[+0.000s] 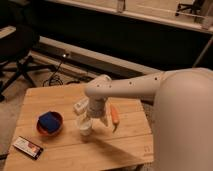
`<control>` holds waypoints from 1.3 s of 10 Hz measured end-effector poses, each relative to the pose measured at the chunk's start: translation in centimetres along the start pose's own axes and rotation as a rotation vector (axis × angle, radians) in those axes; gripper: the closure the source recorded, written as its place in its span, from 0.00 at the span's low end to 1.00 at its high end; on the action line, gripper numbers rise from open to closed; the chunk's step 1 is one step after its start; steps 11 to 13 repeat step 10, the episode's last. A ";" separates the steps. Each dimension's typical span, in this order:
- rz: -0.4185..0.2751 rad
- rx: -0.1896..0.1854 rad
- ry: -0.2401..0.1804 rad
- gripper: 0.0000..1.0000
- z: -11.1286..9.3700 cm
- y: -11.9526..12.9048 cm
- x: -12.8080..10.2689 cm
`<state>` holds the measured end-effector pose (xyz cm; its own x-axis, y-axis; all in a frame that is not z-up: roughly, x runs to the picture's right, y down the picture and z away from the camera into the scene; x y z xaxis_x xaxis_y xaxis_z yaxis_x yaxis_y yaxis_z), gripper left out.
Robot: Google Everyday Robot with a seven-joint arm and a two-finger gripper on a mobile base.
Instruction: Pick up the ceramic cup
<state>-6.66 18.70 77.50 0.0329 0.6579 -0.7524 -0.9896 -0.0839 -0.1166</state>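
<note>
— Smooth white casing along the arm (135, 86), rounded at the joints, swelling into a broad pale shell at lower right.
— Any markings?
— A row of small dark dots down the forearm, like screw holes. Rounded white wrist housing above the gripper (91, 118), itself greyish-white, low over the wooden table (65, 150).
</note>
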 end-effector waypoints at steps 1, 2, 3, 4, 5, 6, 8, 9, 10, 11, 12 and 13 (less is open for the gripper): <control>0.000 0.008 0.015 0.45 1.1 0.0 -0.1; 0.002 0.009 0.021 0.54 1.6 0.1 -0.2; 0.004 0.000 0.019 0.65 2.1 0.6 -0.7; 0.007 -0.012 0.010 0.75 2.1 1.1 -1.2; 0.013 -0.030 -0.007 0.85 1.6 1.5 -1.8; 0.018 -0.051 -0.023 0.93 0.9 1.6 -2.3; 0.016 -0.166 -0.098 1.00 -3.0 1.8 -3.3; 0.003 -0.217 -0.135 1.00 -5.1 1.6 -3.5; -0.031 -0.283 -0.184 1.00 -8.0 1.3 -3.2; -0.031 -0.283 -0.184 1.00 -8.0 1.3 -3.2; -0.031 -0.283 -0.184 1.00 -8.0 1.3 -3.2; -0.031 -0.283 -0.184 1.00 -8.0 1.3 -3.2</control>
